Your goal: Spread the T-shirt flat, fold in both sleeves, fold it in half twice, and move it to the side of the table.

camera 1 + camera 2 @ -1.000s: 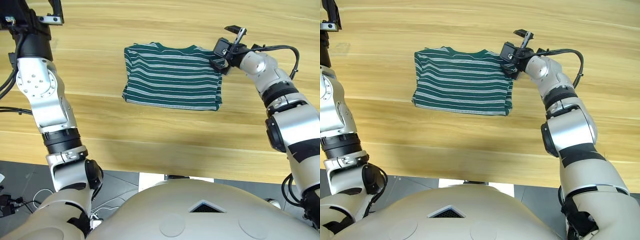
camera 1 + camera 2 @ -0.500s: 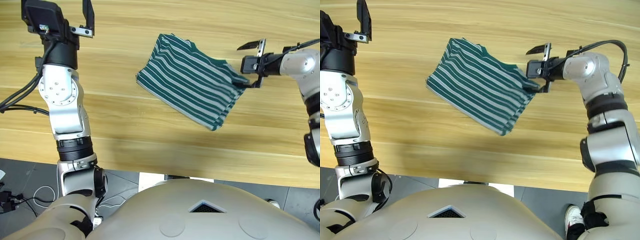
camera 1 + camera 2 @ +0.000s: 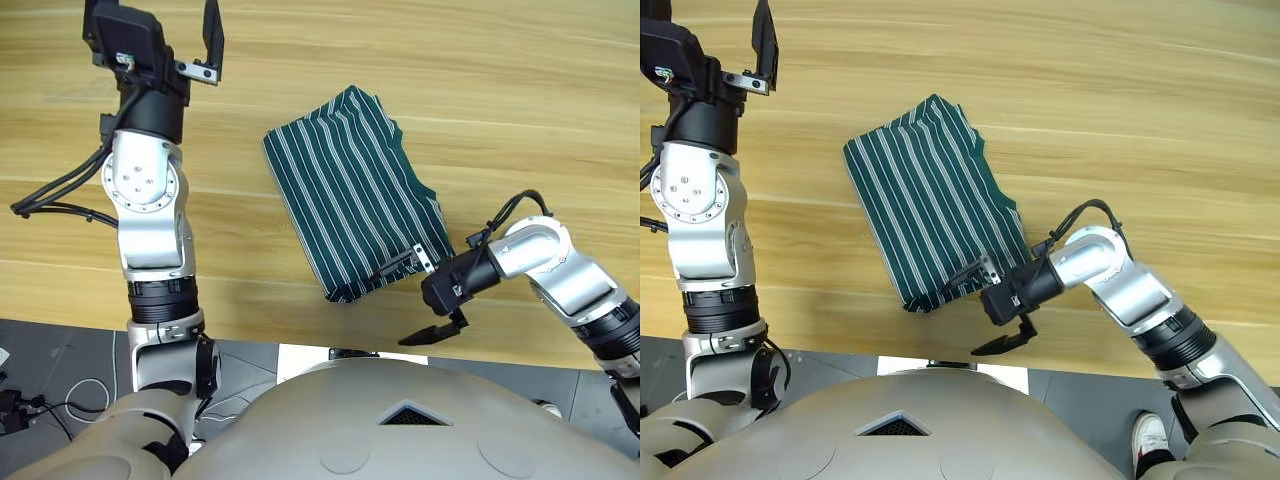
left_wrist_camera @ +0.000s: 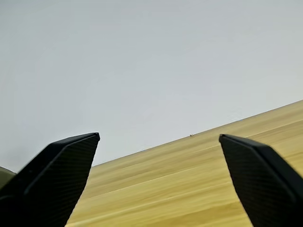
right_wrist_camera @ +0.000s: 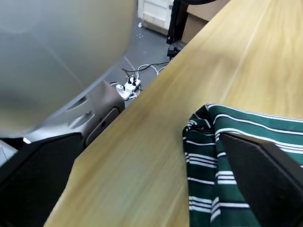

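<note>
The green striped T-shirt (image 3: 350,195) lies folded into a rectangle, turned diagonally, with one short end near the table's front edge. My right gripper (image 3: 415,300) is open at that near corner. One finger (image 3: 400,265) rests over the shirt's edge, the other (image 3: 432,333) hangs just short of the table edge. In the right wrist view the shirt's corner (image 5: 222,142) lies between the spread fingers (image 5: 265,175). My left gripper (image 4: 158,184) is held up above the table's far left, open and holding nothing, with one finger (image 3: 211,40) well clear of the shirt.
The wooden table (image 3: 500,110) stretches bare to the right of and behind the shirt. Its front edge (image 5: 142,101) runs right by the right gripper. Below it a power strip and cables (image 5: 130,85) lie on the grey floor.
The shirt has swung round from square to diagonal and come toward the front edge, moved along with the right gripper from the far right. The left arm has shifted slightly rightward.
</note>
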Controlling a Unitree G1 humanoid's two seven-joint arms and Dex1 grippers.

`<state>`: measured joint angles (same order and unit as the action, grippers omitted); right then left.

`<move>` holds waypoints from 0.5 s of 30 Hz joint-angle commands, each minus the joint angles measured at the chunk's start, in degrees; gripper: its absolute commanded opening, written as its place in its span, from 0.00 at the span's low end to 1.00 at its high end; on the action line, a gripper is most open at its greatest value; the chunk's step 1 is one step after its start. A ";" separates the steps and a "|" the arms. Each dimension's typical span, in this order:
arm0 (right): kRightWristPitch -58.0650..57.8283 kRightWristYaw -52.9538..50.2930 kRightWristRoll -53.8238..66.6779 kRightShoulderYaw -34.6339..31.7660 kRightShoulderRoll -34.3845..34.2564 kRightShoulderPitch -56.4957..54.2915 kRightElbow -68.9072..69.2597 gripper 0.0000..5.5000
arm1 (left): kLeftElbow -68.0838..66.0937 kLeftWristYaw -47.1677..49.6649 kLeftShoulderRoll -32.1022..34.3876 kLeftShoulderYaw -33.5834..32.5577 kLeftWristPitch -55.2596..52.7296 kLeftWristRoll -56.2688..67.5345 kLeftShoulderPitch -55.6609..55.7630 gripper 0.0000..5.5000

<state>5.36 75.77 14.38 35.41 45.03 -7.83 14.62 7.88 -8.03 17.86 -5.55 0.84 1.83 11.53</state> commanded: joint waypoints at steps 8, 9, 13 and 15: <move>20.24 -7.21 5.35 -28.63 -4.11 -2.79 -21.80 0.98 | 17.87 -12.62 17.41 10.70 14.30 -22.35 -32.86 0.85; 24.42 -7.04 4.37 -30.10 -3.97 -3.68 -24.78 0.98 | 19.07 -12.66 19.07 11.17 16.75 -25.82 -35.90 0.85; 49.16 -8.48 -9.52 -30.46 -0.21 -10.30 -45.77 0.98 | 19.97 -11.09 22.01 12.24 23.73 -34.24 -43.43 0.85; 60.04 -9.99 -17.24 -28.51 1.21 -13.48 -54.50 0.98 | 17.90 -9.52 23.03 13.00 26.86 -39.06 -44.10 0.85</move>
<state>52.87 67.19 5.94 5.04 43.70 -16.84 -29.88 27.30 -19.01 38.49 6.22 24.23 -31.63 -31.35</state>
